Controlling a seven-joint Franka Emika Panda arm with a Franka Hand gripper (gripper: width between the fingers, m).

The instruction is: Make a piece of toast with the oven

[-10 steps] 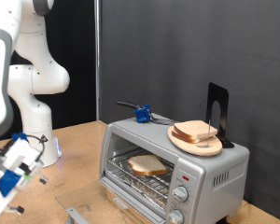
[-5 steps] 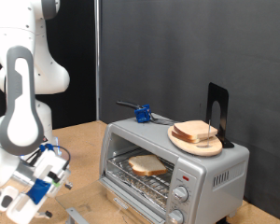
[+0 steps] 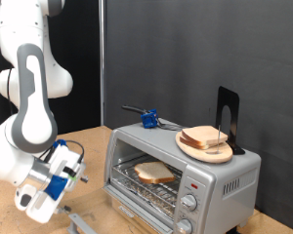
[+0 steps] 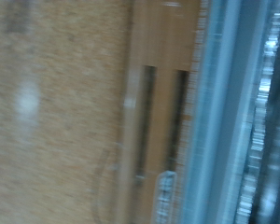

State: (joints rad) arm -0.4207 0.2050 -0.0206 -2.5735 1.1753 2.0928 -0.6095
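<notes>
The wrist view was motion-blurred throughout. In the exterior view, the gripper (image 3: pixel 51 195) at 8 o'clock was sharp, its jaws open; the oven's (image 3: pixel 182 175) open door ran off at 6 o'clock.

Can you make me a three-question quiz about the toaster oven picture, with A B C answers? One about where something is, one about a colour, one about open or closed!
1. Where is the single piece of toast?
A. On the rack inside the oven
B. On the wooden table
C. In the robot's hand

2. What colour is the small thing on top of the oven?
A. Yellow
B. Blue
C. Green

3. How is the oven door?
A. Shut tight
B. Missing
C. Folded down open

Answers:
1. A, the exterior view shows the slice lying on the wire rack inside.
2. B, it looks bright blue beside the plate of bread slices.
3. C, the inside is uncovered, and the door hangs down low beside the hand.
</notes>
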